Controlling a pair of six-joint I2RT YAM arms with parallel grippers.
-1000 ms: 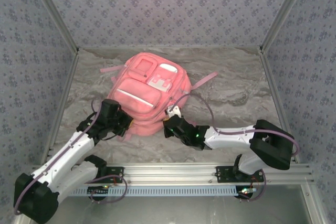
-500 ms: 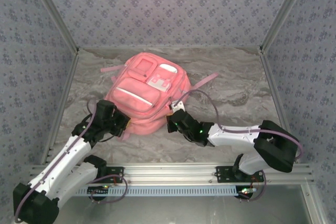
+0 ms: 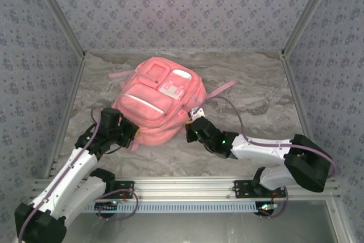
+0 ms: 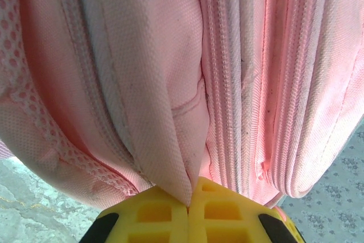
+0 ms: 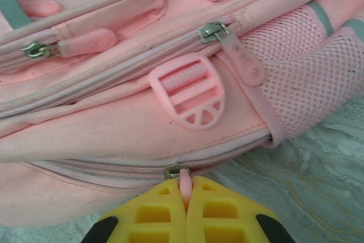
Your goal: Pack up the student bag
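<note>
Bag (image 3: 160, 102) lies flat, front up, on the counter (image 3: 256, 92), with both arms at its near edge. It is soft and unanchored, so a hard tug could drag the whole thing instead of running the zip. Left end effector (image 4: 189, 197) is pressed together on a fold of fabric (image 4: 170, 157), and that thin pinch could slide out under load. Right end effector (image 5: 186, 193) pinches the zip pull (image 5: 185, 181). The small tab may slip free, or the slider (image 5: 177, 170) may snag cloth beside the teeth.
</note>
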